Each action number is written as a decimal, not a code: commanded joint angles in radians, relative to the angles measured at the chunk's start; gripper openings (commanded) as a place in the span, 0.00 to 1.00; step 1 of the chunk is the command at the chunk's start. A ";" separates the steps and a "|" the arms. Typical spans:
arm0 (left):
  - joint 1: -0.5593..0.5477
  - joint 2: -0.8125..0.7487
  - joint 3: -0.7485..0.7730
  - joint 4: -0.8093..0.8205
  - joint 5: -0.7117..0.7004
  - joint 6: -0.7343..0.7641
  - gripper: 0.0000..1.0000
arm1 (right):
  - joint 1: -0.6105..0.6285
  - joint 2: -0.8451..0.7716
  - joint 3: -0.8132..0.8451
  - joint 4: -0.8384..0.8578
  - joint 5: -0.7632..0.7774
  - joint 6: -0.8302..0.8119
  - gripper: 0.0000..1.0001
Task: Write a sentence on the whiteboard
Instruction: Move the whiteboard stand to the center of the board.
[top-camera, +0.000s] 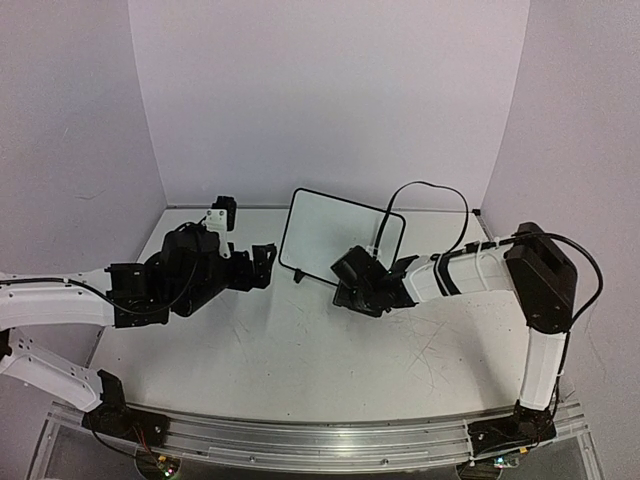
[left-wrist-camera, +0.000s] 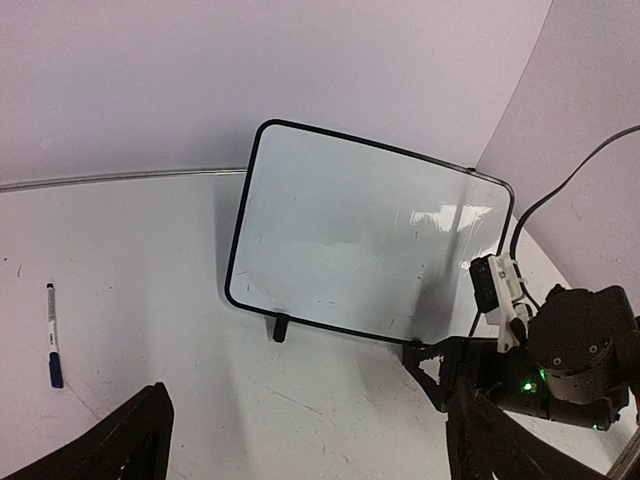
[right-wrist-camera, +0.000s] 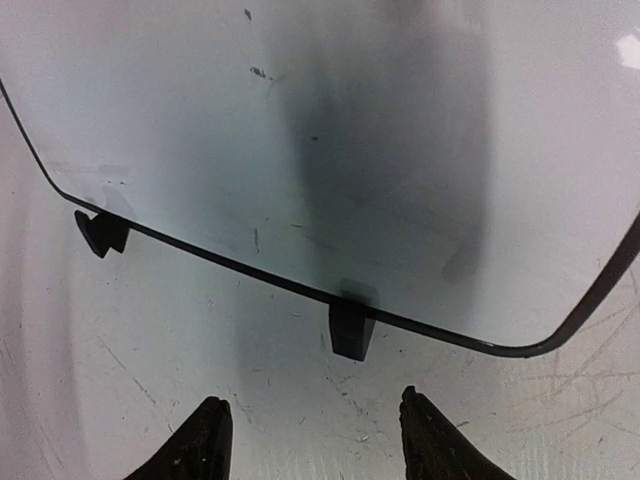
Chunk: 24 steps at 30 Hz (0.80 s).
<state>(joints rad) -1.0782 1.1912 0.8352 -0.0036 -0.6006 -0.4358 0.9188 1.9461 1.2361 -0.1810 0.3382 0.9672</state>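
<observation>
Pale tabletop (top-camera: 300, 345) holds the black-framed whiteboard (left-wrist-camera: 360, 230), blank, smudged; left fingers (left-wrist-camera: 120, 440) wide, right fingers (right-wrist-camera: 205, 440) narrower, both empty.

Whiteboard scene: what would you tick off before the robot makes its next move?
1. Small white board with thin black frame stands upright on its feet: ok.
2. Its surface is free for writing: ok.
3. White marker pen with blue end is gripped: not ok, it lies on the white table.
4. Left pincer open and empty: ok.
5. Right pincer open and empty: ok.
6. Pen uncapped: cannot tell.
</observation>
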 joint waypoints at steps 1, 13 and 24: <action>0.003 -0.048 -0.012 -0.026 -0.040 0.035 0.96 | 0.001 0.056 0.068 -0.013 0.075 0.041 0.58; 0.004 -0.158 -0.059 -0.036 -0.072 0.046 0.98 | -0.001 0.171 0.150 -0.050 0.167 0.039 0.42; 0.004 -0.182 -0.058 -0.057 -0.084 0.045 0.98 | -0.020 0.217 0.177 -0.058 0.191 -0.038 0.27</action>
<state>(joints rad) -1.0779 1.0332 0.7807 -0.0480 -0.6586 -0.3977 0.9073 2.1492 1.3766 -0.2170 0.4783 0.9821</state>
